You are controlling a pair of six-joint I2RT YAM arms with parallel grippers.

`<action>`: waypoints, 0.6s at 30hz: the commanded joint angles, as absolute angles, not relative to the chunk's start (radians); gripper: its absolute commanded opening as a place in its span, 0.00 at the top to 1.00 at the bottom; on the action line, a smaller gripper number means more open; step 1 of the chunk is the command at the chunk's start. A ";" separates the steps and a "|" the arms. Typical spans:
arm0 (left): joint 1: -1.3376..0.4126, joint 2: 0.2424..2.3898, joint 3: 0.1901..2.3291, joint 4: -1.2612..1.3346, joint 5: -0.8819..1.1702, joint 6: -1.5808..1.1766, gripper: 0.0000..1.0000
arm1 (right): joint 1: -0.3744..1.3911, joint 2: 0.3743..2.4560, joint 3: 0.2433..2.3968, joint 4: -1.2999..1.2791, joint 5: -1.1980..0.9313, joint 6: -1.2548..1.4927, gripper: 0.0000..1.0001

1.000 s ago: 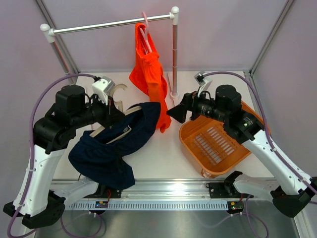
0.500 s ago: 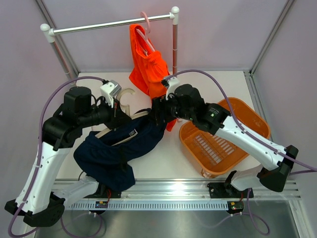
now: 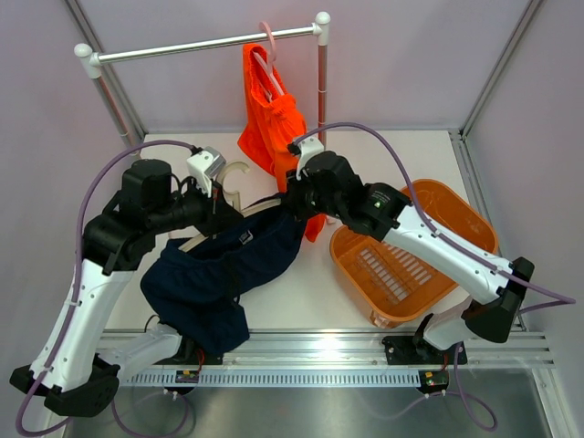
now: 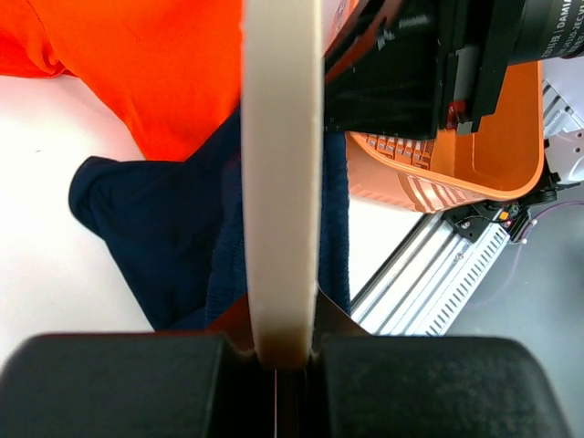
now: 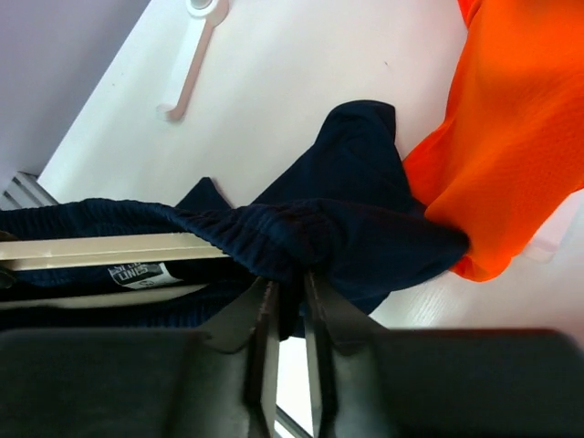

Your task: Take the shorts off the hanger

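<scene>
The navy shorts [image 3: 214, 278] hang limp from a cream hanger [image 3: 196, 239] over the table's left side. My left gripper [image 3: 219, 214] is shut on that hanger [image 4: 281, 182], which runs to the right from between the jaws [image 4: 278, 351]. My right gripper [image 3: 294, 205] is at the shorts' right end. In the right wrist view it [image 5: 287, 292] is shut on the bunched navy waistband [image 5: 301, 228], with the cream hanger bar [image 5: 100, 249] inside the band. The orange shorts [image 3: 274, 128] hang on a pink hanger [image 3: 266, 55] from the rail [image 3: 201, 43].
An orange basket [image 3: 411, 265] sits at the right, under my right forearm. The rack's right post [image 3: 322, 100] stands just behind my right gripper, its pale foot [image 5: 192, 64] on the white table. The orange shorts' lower edge [image 5: 511, 137] touches the navy fabric.
My right arm swung left from over the basket to the navy shorts, and its jaws went from open to shut on the waistband. The left arm and hanger shifted slightly right.
</scene>
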State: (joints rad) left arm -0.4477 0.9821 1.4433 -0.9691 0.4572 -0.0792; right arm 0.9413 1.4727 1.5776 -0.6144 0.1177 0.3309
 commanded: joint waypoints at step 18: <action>-0.454 0.836 1.431 -0.859 0.626 -0.072 1.00 | 0.741 1.496 1.674 -0.738 0.379 0.331 1.00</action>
State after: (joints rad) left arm -0.4469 0.8883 1.4128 -0.9024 0.4877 -0.0750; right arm 0.8093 1.4994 1.6489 -0.7212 0.2649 0.3378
